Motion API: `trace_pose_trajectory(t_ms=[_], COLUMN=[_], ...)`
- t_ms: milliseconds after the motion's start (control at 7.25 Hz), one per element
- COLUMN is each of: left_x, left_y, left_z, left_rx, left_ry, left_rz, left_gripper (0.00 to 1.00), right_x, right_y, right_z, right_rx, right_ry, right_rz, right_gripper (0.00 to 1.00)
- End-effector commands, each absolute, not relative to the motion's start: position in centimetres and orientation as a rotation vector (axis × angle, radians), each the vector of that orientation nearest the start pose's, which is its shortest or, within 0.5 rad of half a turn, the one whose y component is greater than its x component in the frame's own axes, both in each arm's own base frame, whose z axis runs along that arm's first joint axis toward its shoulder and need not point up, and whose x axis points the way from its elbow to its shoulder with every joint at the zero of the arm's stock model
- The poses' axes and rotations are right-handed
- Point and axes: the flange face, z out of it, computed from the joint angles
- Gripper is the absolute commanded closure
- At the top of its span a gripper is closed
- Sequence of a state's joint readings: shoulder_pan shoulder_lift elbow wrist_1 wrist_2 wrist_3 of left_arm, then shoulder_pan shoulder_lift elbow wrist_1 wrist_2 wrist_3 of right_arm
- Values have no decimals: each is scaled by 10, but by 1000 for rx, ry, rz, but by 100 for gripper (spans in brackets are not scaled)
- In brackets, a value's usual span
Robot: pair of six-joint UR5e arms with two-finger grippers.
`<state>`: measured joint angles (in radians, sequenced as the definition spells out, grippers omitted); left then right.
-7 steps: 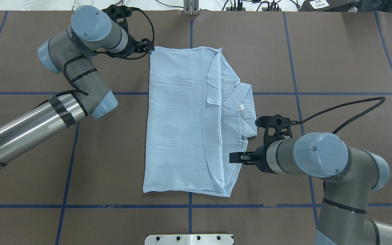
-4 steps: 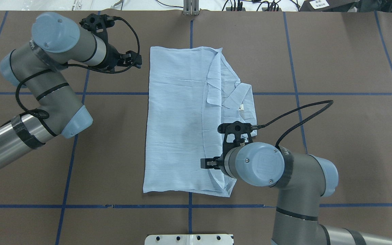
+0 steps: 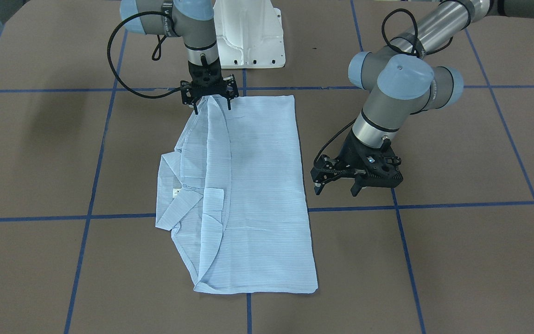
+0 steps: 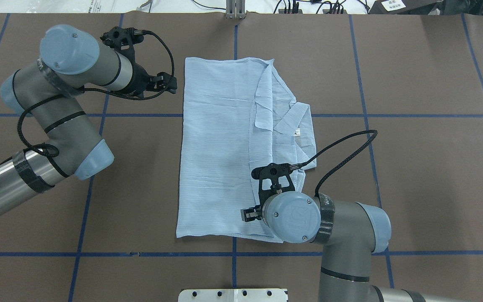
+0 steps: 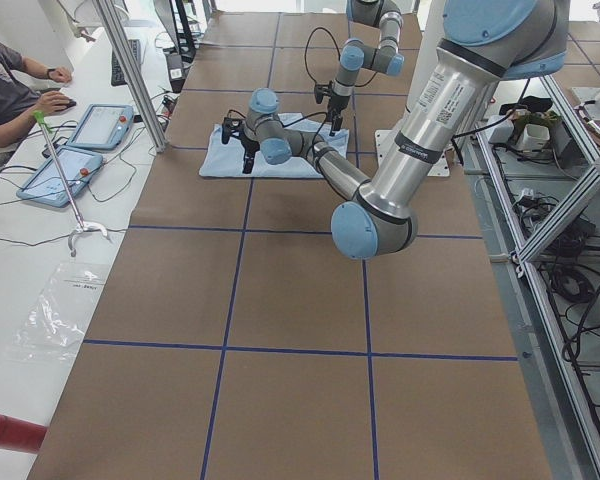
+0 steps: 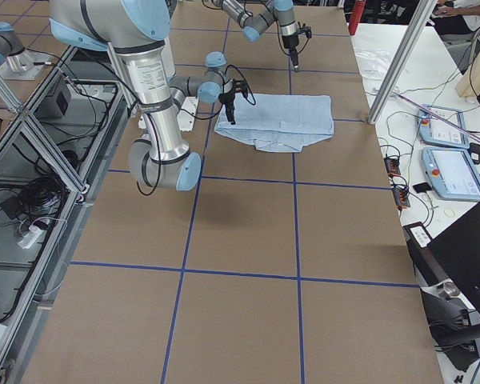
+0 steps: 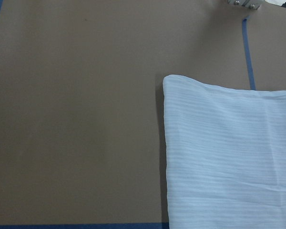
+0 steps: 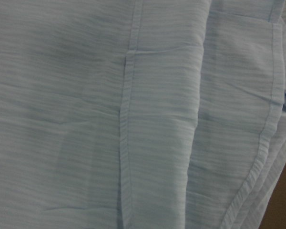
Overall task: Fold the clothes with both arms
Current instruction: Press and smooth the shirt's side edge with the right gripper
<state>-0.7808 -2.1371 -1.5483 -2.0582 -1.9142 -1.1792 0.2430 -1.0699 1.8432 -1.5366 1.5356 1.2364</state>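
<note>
The pale blue striped shirt (image 4: 220,147) lies folded into a long rectangle mid-table, with its collar and white neck label (image 4: 297,132) on its right side. It also shows in the front view (image 3: 257,185). My left gripper (image 3: 336,188) is open and empty, hovering over bare table just off the shirt's far left edge; in the overhead view it is at the shirt's upper left (image 4: 170,84). My right gripper (image 3: 211,104) is open, its fingers straddling the folded ridge at the shirt's near end (image 4: 247,214). The right wrist view shows mostly cloth (image 8: 133,114). The left wrist view shows a shirt corner (image 7: 229,152).
The brown table (image 4: 413,84) is marked with blue tape lines. The white pedestal base (image 3: 248,37) stands at the robot's edge. Tablets (image 5: 80,125) and an operator sit beyond the far edge.
My left gripper has drawn back left from the shirt's far left corner. My right arm has swung left, from off the shirt's right edge to above its near end.
</note>
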Motion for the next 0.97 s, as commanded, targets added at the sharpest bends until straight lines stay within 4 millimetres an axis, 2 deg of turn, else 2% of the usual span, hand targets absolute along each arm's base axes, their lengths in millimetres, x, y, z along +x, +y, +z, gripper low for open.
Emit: trace_pose_trajectory(t_ms=[0, 138, 551, 827], left_x=[426, 427, 427, 427], left_y=[-559, -559, -559, -559], left_z=[282, 281, 275, 276], left_rx=[304, 303, 307, 306], left_ry=[1024, 1026, 1031, 1030], left_rz=[-171, -170, -169, -169], left_gripper=[0, 0, 0, 0], right_x=[-583, -587, -590, -584], right_y=[-277, -275, -274, -282], right_z=[266, 276, 283, 284], right_rx=[269, 258, 255, 260], right_ry=[-738, -721, -697, -677], right_rz=[-117, -131, -159, -164], right_gripper=[0, 0, 0, 0])
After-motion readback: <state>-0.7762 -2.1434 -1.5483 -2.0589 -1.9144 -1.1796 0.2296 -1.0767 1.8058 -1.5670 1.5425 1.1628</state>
